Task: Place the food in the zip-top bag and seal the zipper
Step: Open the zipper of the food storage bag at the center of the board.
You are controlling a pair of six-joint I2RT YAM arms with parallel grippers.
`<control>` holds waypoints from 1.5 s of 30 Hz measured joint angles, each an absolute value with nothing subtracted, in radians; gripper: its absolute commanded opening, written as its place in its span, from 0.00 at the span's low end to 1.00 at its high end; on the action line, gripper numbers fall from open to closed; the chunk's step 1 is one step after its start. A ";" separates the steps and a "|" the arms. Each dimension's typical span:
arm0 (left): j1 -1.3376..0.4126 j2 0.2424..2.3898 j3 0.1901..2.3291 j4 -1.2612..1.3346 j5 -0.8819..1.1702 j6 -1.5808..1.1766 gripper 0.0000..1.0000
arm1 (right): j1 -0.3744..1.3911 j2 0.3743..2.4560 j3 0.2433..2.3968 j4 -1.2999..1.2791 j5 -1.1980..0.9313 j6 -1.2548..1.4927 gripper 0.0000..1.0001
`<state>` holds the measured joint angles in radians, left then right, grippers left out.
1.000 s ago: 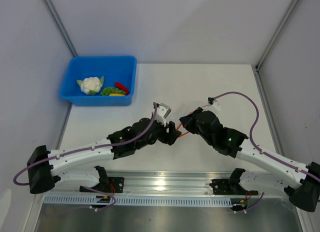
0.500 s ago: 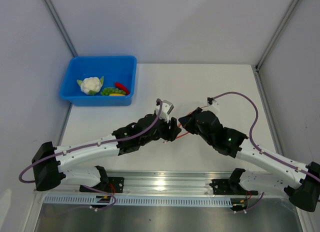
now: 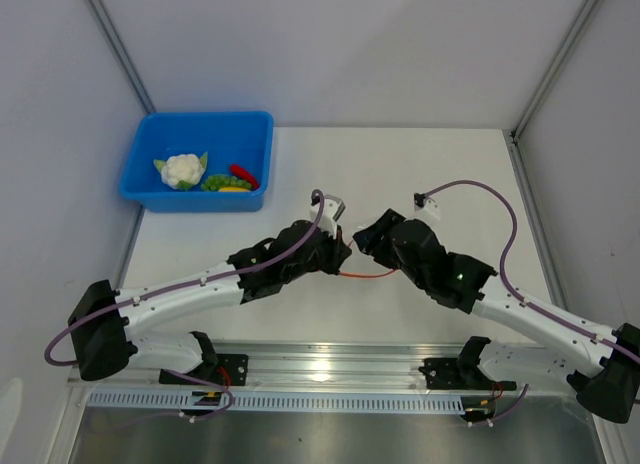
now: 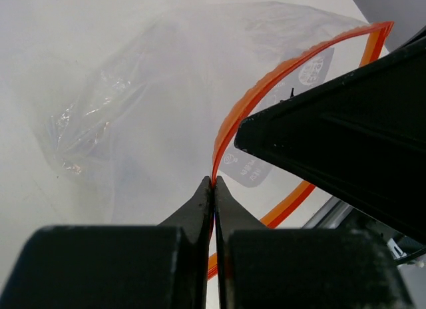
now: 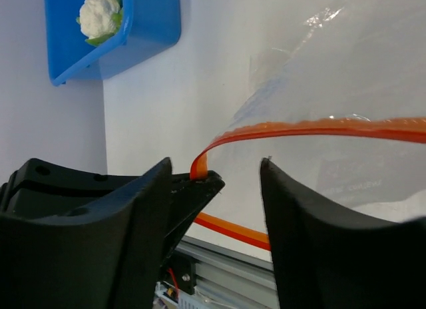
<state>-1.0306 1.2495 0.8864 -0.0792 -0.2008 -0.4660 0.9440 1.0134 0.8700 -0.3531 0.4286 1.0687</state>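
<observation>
— What does the left pincer have?

— Its two tips are pressed together on the orange strip of the bag, biting one lip of the mouth. From that pinch the strip arcs up and away, and a second run of it hangs lower, so the mouth gapes a little.

— And the right pincer?

— Spread wide and holding nothing. It sits just beside the left one, and the arc of the strip crosses the gap between its fingers.

— So the step in hand is opening the mouth?

— I'd judge so. To do it well, the right should close on the other lip only, not both runs at once, or the mouth would be squeezed shut. Then the two should draw apart gently, since the plastic is limp and could slip out of a thin bite.

— Where's the rest of the bag?

— Lying crumpled and empty on the table, beyond the pincers.

— And the food?

— All in the blue bin at the far left corner, well apart from the bag: cauliflower, grapes, chili and a yellow piece. None is packed yet.
</observation>
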 measured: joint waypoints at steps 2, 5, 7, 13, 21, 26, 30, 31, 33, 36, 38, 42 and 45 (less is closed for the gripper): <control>-1.021 1.250 0.894 -0.087 -0.194 -0.471 0.01 | 0.940 1.015 0.890 -0.385 0.428 1.043 0.75; -1.005 1.250 0.915 -0.094 -0.184 -0.476 0.01 | 0.939 1.015 0.921 -0.422 0.421 1.008 0.87; -0.982 1.250 0.937 -0.096 -0.176 -0.489 0.01 | 0.941 1.016 0.960 -0.464 0.415 0.979 0.99; -0.931 1.252 0.978 -0.099 -0.168 -0.509 0.01 | 0.970 1.010 1.055 -0.558 0.410 0.876 0.99; -0.884 1.251 0.996 -0.099 -0.149 -0.534 0.01 | 0.964 0.999 1.152 -0.668 0.424 0.868 0.99; -0.873 1.237 0.996 -0.091 -0.130 -0.572 0.01 | 0.911 1.034 1.201 -0.712 0.396 0.917 0.86; -0.873 1.222 0.994 -0.076 -0.108 -0.609 0.01 | 0.890 1.057 1.207 -0.715 0.374 0.932 0.82; -0.872 1.218 0.993 -0.068 -0.099 -0.624 0.01 | 0.885 1.069 1.215 -0.716 0.366 0.935 0.83; -0.872 1.212 0.985 -0.047 -0.087 -0.642 0.01 | 0.870 1.102 1.233 -0.716 0.358 0.942 0.82; -0.872 1.211 0.977 -0.024 -0.066 -0.667 0.01 | 0.843 1.155 1.250 -0.716 0.353 0.950 0.80; -0.872 1.211 0.976 -0.021 -0.057 -0.682 0.01 | 0.823 1.181 1.251 -0.720 0.350 0.953 0.75; -0.872 1.211 0.976 -0.009 -0.041 -0.697 0.01 | 0.764 1.208 1.251 -0.729 0.349 0.943 0.46; -0.871 1.211 0.976 -0.002 -0.036 -0.700 0.01 | 0.727 1.210 1.251 -0.729 0.353 0.933 0.27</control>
